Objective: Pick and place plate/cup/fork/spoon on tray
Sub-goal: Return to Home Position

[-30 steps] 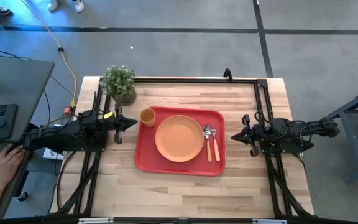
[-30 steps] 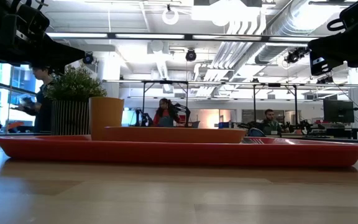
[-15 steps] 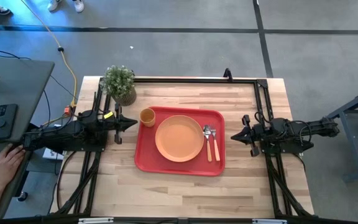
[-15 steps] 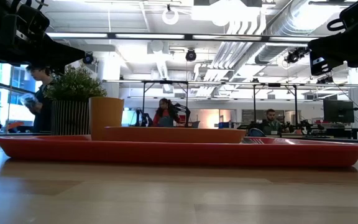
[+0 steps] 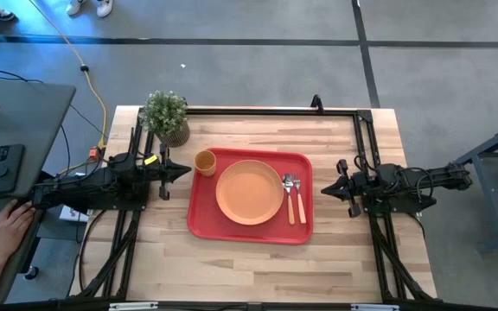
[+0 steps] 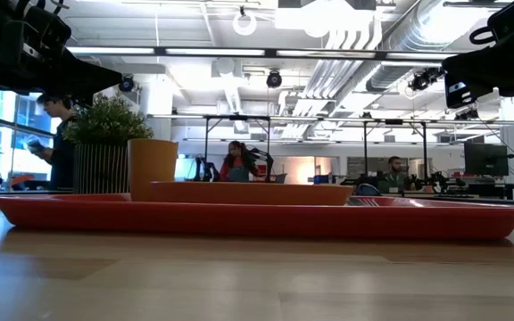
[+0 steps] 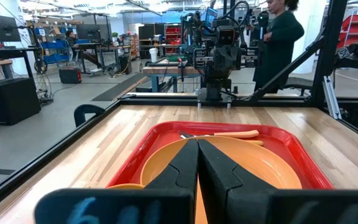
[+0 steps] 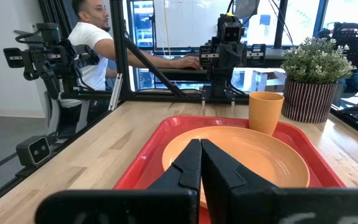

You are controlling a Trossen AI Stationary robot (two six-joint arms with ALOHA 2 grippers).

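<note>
The red tray (image 5: 204,216) lies at the table's middle. On it rest the orange plate (image 5: 249,192), the orange cup (image 5: 204,162) upright at the tray's far left corner, and the fork (image 5: 289,199) and spoon (image 5: 298,200) side by side right of the plate. My left gripper (image 5: 186,172) is shut and empty, left of the tray by the cup. My right gripper (image 5: 325,188) is shut and empty, right of the tray. Both hover above the table. The plate (image 7: 253,158) and tray (image 8: 143,162) also show in the wrist views.
A potted green plant (image 5: 166,116) stands at the table's far left, behind the cup. A black frame (image 5: 271,111) runs along the far edge. A person's hand (image 5: 5,229) rests beside a desk left of the table. Bare wood lies in front of the tray.
</note>
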